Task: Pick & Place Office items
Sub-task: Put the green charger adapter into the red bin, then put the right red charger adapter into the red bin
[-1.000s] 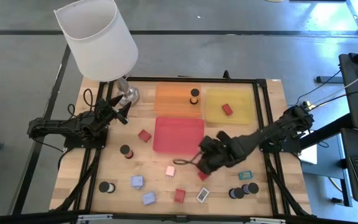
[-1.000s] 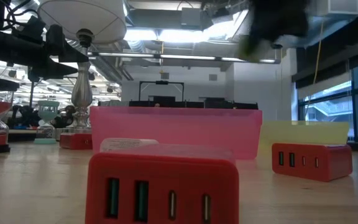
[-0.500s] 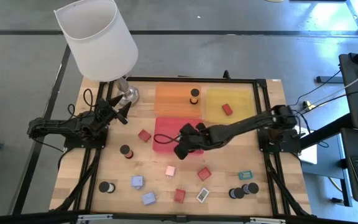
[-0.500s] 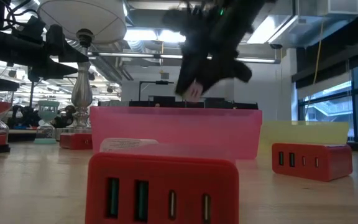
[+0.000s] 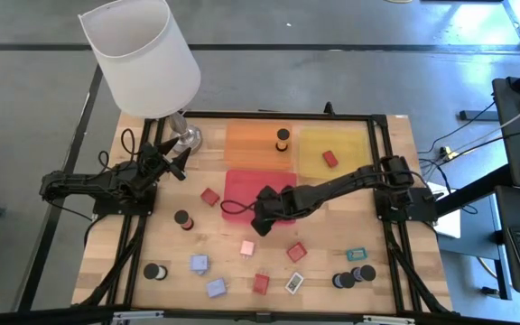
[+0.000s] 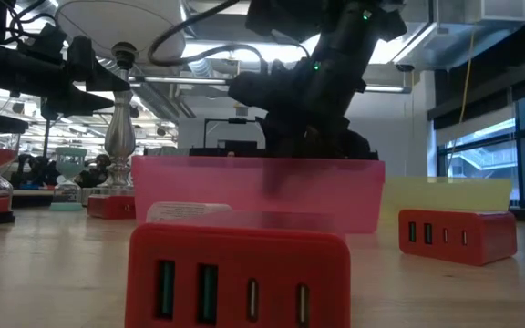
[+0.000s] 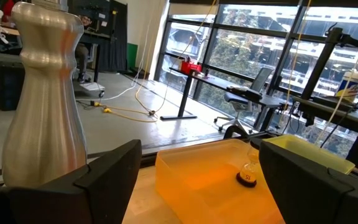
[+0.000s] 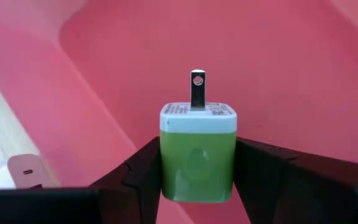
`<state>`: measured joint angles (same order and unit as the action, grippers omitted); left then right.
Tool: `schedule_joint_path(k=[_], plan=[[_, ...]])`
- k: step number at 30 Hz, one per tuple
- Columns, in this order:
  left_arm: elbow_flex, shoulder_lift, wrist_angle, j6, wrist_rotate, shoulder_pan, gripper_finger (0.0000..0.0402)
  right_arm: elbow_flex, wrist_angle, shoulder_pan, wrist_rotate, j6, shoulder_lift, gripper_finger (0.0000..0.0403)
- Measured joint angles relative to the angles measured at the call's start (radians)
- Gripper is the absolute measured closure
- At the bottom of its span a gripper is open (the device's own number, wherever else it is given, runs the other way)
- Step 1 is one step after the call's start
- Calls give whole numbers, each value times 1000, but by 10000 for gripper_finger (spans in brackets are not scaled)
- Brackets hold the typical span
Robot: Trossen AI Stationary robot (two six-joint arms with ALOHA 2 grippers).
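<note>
My right gripper [image 5: 264, 209] reaches over the red tray [image 5: 283, 179] and is shut on a green charger block [image 8: 197, 155] with a white end face and one metal prong. In the low view it [image 6: 308, 123] hangs at the height of the tray's translucent wall [image 6: 199, 196]. From above, the gripper hides the block. Red [image 5: 209, 196], pink [image 5: 247, 247] and lavender [image 5: 199, 264] blocks, black cylinders [image 5: 183, 219] and a teal rectangle [image 5: 357, 255] lie on the wooden table. My left gripper [image 5: 174, 162] waits open near the lamp's base [image 7: 42, 93]. My right gripper pinches the green block by its two opposite sides [image 8: 165, 163], one dark finger [image 8: 138, 177] on each. The white end with the prong [image 8: 197, 90] points out past the fingertips toward the tray floor. The fingers slant down from the table's right side. Whether the block touches the tray, I cannot tell.
An orange tray [image 5: 246, 144] holds a small black hourglass-like piece [image 5: 283, 140]; a yellow tray [image 5: 350, 149] holds a red block [image 5: 330, 159]. The white-shaded lamp [image 5: 143, 54] stands at the far left corner. A red charger [image 6: 240, 273] sits right before the low camera.
My right gripper has swung from the near middle of the table toward the far left, over the red tray, and then dropped down to the level of the tray's wall, still shut.
</note>
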<state>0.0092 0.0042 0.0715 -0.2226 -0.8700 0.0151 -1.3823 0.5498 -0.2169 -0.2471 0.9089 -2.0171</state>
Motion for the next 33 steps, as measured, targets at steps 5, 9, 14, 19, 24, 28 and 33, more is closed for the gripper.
schedule_joint_path(k=[5, 9, 14, 19, 24, 28, 33], plan=[[0, 0, 0, 0, 0, 0, 80, 0, 0, 2, 2, 0, 0, 232], [0, 0, 0, 0, 0, 0, 80, 0, 0, 2, 5, 0, 0, 198], [0, 0, 0, 0, 0, 0, 80, -5, 8, 6, 24, -4, 0, 151], [0, 0, 0, 0, 0, 0, 80, -84, 85, 39, 125, -103, 0, 118], [0, 0, 0, 0, 0, 0, 80, -242, 291, 66, 137, -245, 0, 114], [0, 0, 0, 0, 0, 0, 80, -382, 500, 51, 86, -365, 1, 122], [0, 0, 0, 0, 0, 0, 80, -469, 711, -29, 25, -530, 9, 133]])
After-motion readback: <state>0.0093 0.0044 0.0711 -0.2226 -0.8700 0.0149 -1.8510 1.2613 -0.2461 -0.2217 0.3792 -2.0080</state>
